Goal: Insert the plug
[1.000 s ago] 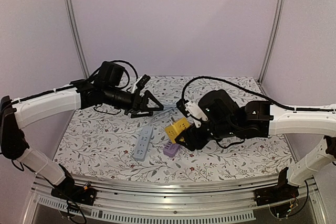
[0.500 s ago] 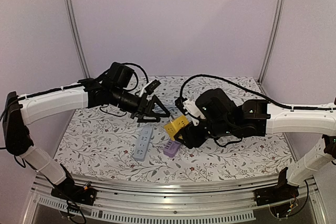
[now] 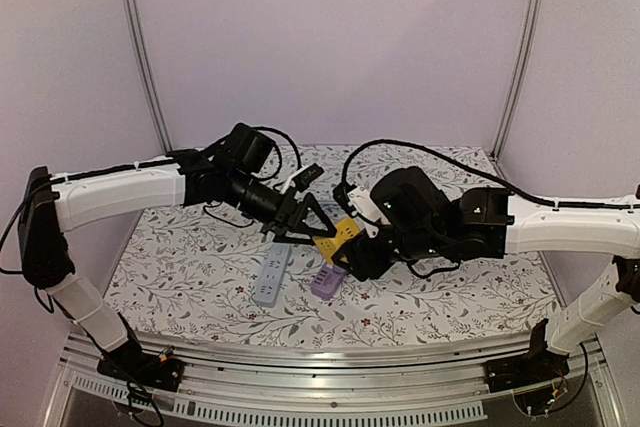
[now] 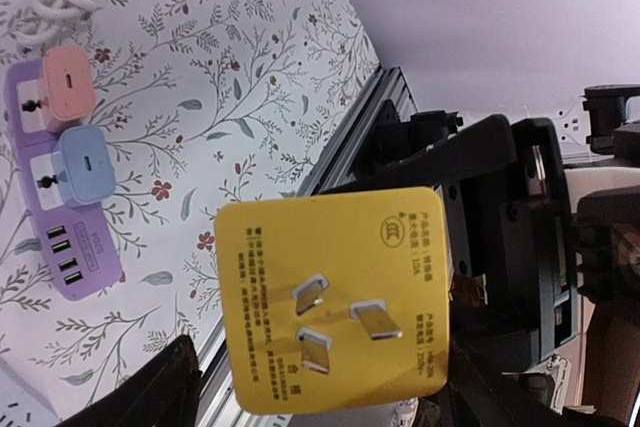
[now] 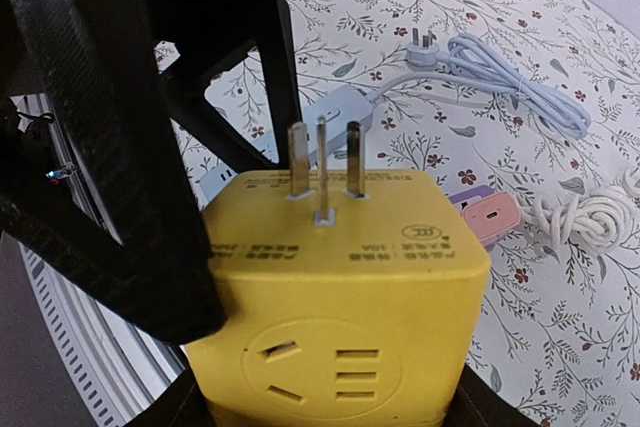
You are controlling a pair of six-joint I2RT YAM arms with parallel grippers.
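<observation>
A yellow cube plug adapter [image 3: 337, 237] with three metal prongs is held in my right gripper [image 3: 352, 253], above the table. In the right wrist view the cube [image 5: 340, 287] fills the frame, prongs pointing up and away, with my right gripper [image 5: 335, 412] shut on its sides. My left gripper [image 3: 316, 219] is open right at the cube. In the left wrist view the cube's pronged face [image 4: 335, 297] points at the camera, between my left gripper's [image 4: 320, 397] spread fingers [image 4: 165, 387]. One black left finger [image 5: 110, 197] overlaps the cube's left side.
A purple power strip [image 3: 326, 283] with pink and blue adapters [image 4: 68, 87] lies under the cube. A grey-white power strip [image 3: 271, 274] lies to its left, and its cable [image 5: 500, 77] runs behind. A coiled white cord [image 5: 590, 217] lies at the right. The table's metal front rail [image 3: 320, 357] is near.
My left arm has swung right and down until its open gripper reached the yellow cube. My right gripper has kept hold of the cube and shifted slightly left.
</observation>
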